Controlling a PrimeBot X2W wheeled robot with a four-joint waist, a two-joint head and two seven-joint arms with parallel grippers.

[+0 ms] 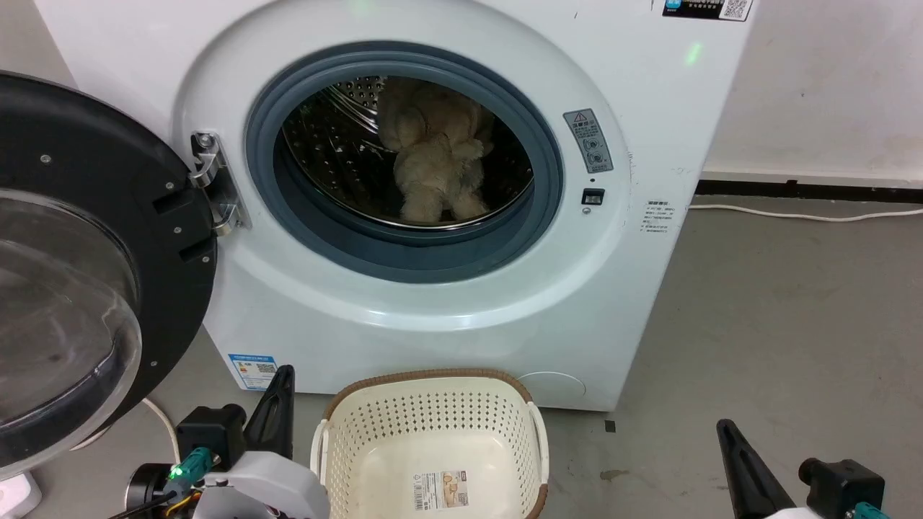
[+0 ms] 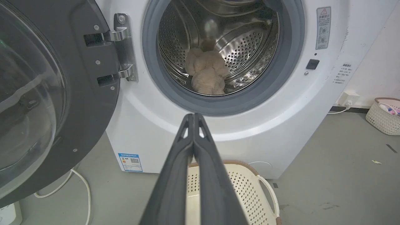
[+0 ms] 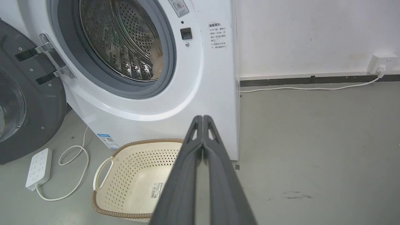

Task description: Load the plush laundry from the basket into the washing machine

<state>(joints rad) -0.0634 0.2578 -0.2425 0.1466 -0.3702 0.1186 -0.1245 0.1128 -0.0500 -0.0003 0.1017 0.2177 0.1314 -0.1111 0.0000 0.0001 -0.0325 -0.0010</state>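
The cream-beige plush laundry (image 1: 438, 162) lies inside the steel drum of the white washing machine (image 1: 433, 303), also visible as plush laundry (image 2: 206, 73) in the left wrist view. Its round glass door (image 1: 72, 288) stands swung wide to the left. The perforated cream basket (image 1: 433, 440) sits on the floor before the machine, holding just its paper label. My left gripper (image 2: 194, 115) is shut with nothing in it, low and left of the basket. My right gripper (image 3: 202, 117) is shut too, low and right of the basket (image 3: 137, 175).
A white power strip (image 3: 39, 168) and looping cable lie on the grey floor under the open door. A cable runs along the wall to a socket (image 3: 382, 64). A second small basket (image 2: 384, 115) stands far right by the wall.
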